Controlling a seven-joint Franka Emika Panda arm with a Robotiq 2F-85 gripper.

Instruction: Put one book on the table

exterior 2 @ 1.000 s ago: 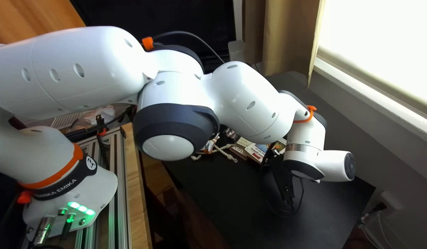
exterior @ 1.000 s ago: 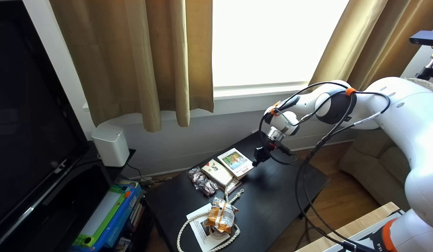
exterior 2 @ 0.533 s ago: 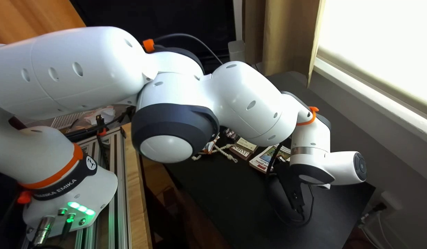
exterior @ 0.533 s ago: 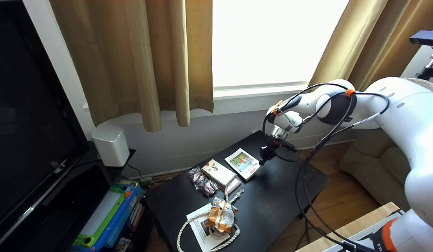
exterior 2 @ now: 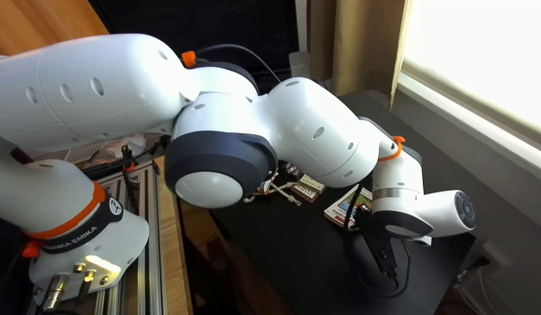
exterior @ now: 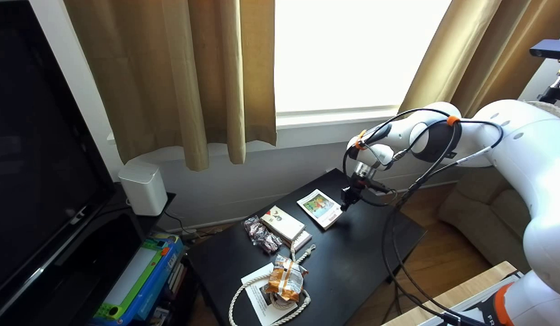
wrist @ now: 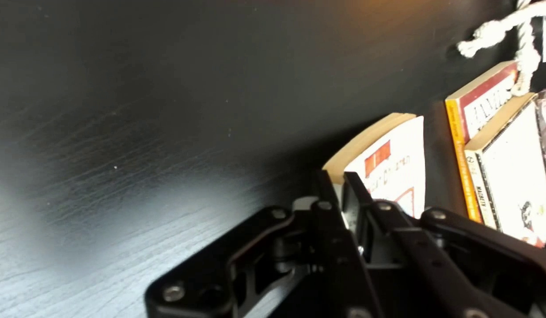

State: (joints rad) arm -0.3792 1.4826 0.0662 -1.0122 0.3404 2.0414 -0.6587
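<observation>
In an exterior view, a picture-covered book (exterior: 319, 206) is on, or just over, the black worktop (exterior: 348, 262); in an exterior view, the arm (exterior 2: 316, 127) hides part of it from us onlookers. In the wrist view, the gripper (wrist: 338, 177) clamps one edge near a corner; nearer mid-edge, this seemingly light, bendy book would likely twist less.

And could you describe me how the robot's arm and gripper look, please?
The Franka Emika Panda arm is glossy white and rounded, with dark grey joint covers. An orange ring and a black band lettered "EMIKA" circle its base. Black cables, fixed with orange straps, run outside it. The Robotiq gripper is black and angular, with slim straight fingers and silvery screws.
</observation>
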